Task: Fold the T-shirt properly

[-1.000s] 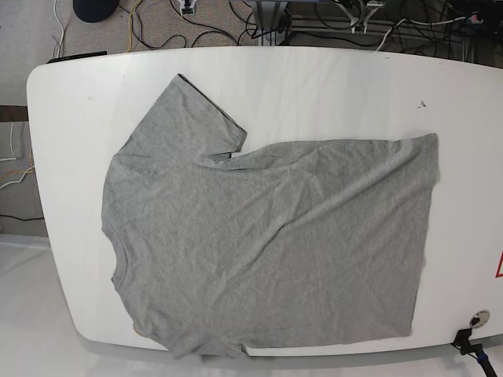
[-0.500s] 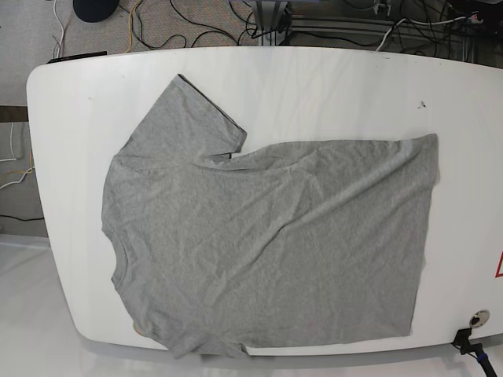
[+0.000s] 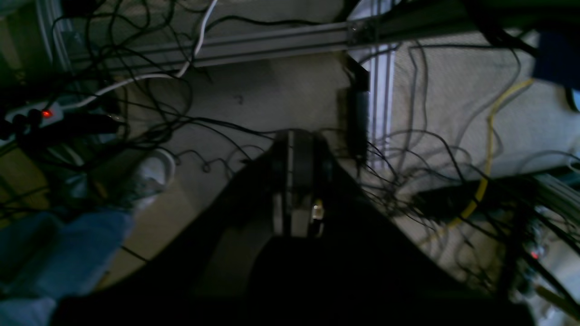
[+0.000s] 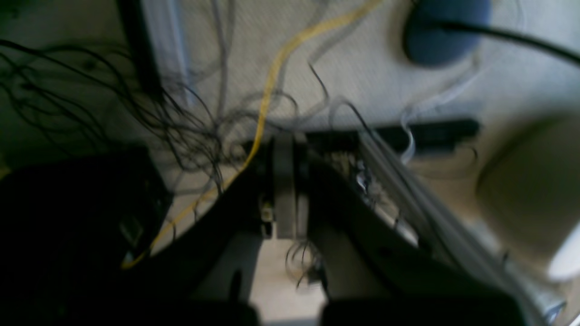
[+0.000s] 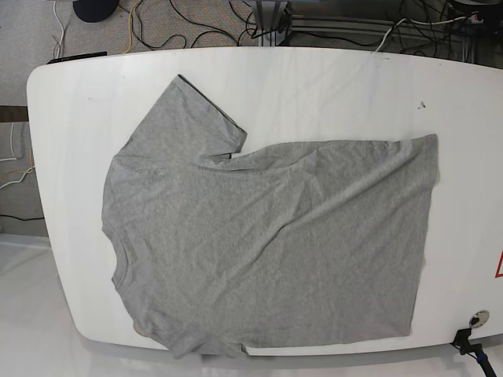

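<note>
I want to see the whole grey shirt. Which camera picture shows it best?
The base view. There the T-shirt lies spread flat on the white table, one sleeve pointing up and away. The two wrist views show none of it, only floor and tangled cables beyond each shut gripper.

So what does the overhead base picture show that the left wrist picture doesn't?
Only the base view shows the grey T-shirt lying flat and wrinkled on the white table, one sleeve pointing to the far edge; no arm is in sight. Only the left wrist view shows the left pincer, closed, a power strip with a red light, and someone's jeans leg. Both show carpet floor strewn with black cables and a yellow cable.
</note>
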